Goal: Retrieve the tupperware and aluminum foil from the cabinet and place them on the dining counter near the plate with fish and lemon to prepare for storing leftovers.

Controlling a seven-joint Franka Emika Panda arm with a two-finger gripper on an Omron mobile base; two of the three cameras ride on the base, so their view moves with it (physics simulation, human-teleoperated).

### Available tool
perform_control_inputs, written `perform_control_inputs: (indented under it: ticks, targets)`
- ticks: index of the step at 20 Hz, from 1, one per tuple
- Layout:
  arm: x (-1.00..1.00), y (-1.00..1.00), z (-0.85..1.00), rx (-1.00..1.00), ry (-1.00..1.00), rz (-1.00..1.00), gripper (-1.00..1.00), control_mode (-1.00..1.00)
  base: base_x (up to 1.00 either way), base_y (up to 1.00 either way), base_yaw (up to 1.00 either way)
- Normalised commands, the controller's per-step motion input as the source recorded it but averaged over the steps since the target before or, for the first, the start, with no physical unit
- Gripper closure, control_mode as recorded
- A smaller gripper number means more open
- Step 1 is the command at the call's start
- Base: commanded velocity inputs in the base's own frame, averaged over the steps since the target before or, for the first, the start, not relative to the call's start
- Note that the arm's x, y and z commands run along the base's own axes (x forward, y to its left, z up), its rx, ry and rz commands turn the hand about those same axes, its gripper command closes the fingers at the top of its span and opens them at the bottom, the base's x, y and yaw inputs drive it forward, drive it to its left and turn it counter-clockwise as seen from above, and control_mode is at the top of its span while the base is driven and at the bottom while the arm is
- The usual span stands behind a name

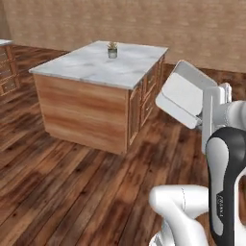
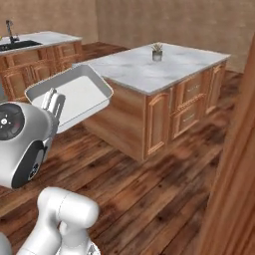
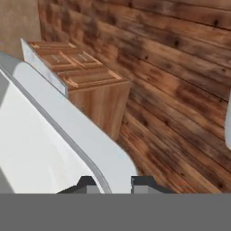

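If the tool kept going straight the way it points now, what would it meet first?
The tool is shut on the tupperware rim. Ahead, beyond the tub, probably the wooden floor beside the island; depth is unclear.

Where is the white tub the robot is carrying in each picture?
Left base view: the tupperware is at the middle right, tilted, held up by the arm.
Right base view: the tupperware is at the middle left, above the arm.
Hand view: the tupperware fills the lower left, its rim between the fingertips.
Shared landmark: the marble-topped island.
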Motion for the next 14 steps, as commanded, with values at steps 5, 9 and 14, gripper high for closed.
perform_control_inputs:
  ticks: [5,9,14]
  targets:
    - [0.00,0.00,0.00,0.00,0.00,0.00,1.00,1.00,0.47,0.00,0.81]
    - [0.00,0.00,0.00,0.00,0.00,0.00,1.00,1.00,0.70,-0.03,0.69]
    - [0.00,0.00,0.00,0.00,0.00,0.00,1.00,1.00,0.56,-0.79,0.17]
